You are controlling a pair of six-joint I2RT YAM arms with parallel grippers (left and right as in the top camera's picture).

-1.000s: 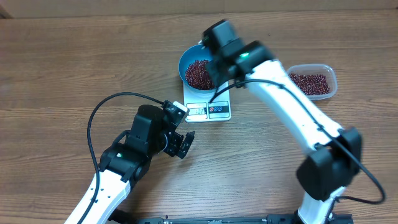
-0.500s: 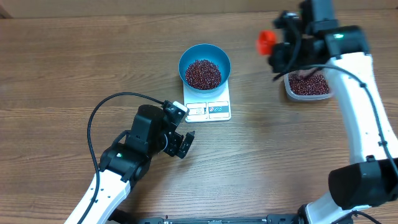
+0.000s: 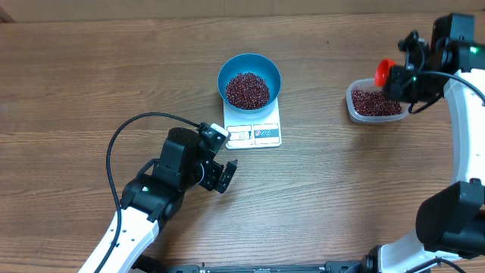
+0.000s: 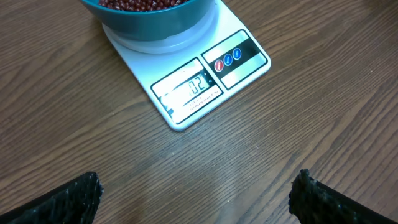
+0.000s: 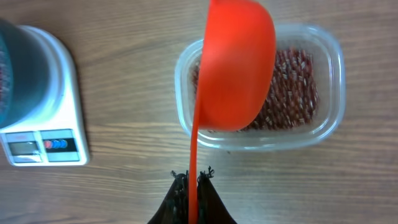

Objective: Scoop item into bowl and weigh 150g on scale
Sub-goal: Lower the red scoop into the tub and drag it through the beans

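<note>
Right wrist view: the right end effector, clenched on an orange scoop, hovers over the clear tub of beans and should dip shallow and level, while the blue bowl of beans sits on the scale, left end effector released nearby.

Overhead looks straight down on the whole wooden table. Left wrist sits low and close, with the flat white rectangular scale at 12 o'clock. Right wrist looks down on the clear plastic tub, scale at 9 o'clock. All three share the scale.
</note>
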